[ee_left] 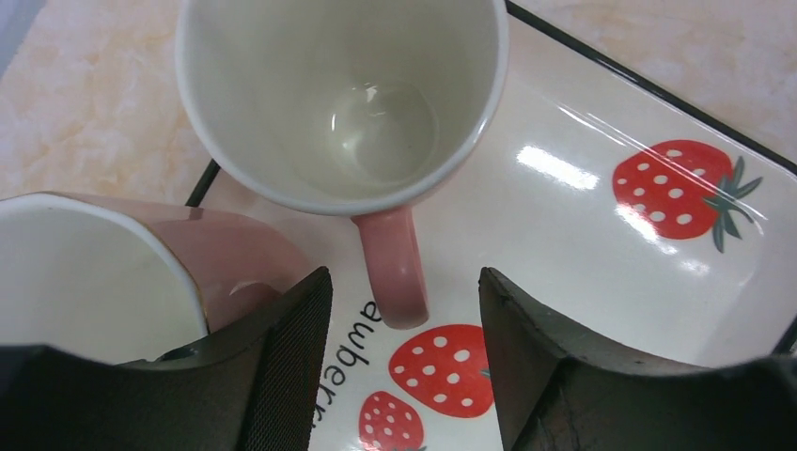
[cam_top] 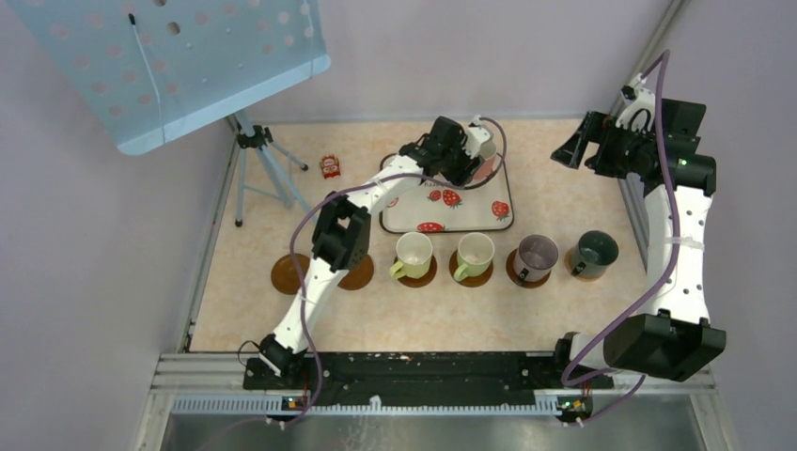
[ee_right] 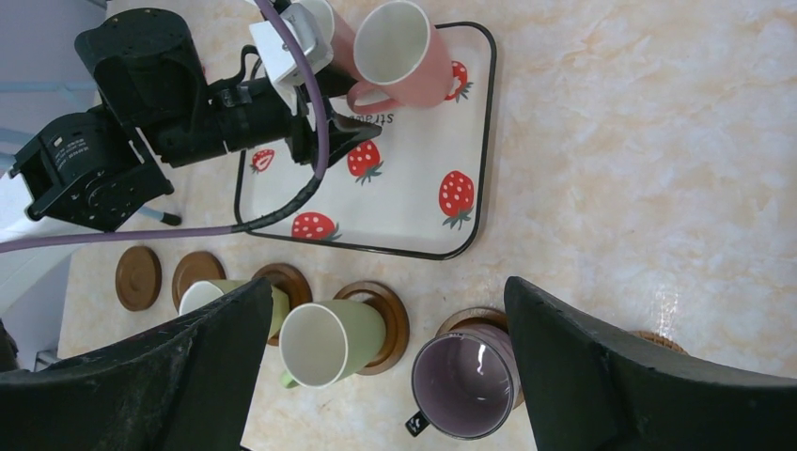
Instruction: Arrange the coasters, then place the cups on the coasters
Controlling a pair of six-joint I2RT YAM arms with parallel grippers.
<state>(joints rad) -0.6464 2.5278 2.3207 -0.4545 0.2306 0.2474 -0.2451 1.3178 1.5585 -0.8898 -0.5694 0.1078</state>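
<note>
From the top, 6 coasters (cam_top: 289, 273) are seen in 1 row on the table (cam_top: 564, 202), near the strawberry tray (cam_top: 470, 221). The 4 right ones are each topped by a cup: 2 light green cups (cam_top: 414, 252), 1 purple-grey cup (cam_top: 537, 254) and 1 dark cup (cam_top: 595, 250). The 2 left ones are bare, and 1 is partly hidden by the left arm (cam_top: 331, 235). The left gripper (cam_top: 481, 158) is held over the tray's far end. The right gripper (cam_top: 571, 150) is held up at the far right.

From the left wrist, 2 pink cups (ee_left: 343, 94) are seen on the tray. The fingers (ee_left: 282, 376) are held apart. The handle (ee_left: 393, 272) of 1 cup is seen between them, not squeezed.

From the right wrist, its own fingers are seen spread wide, and nothing is gripped.
</note>
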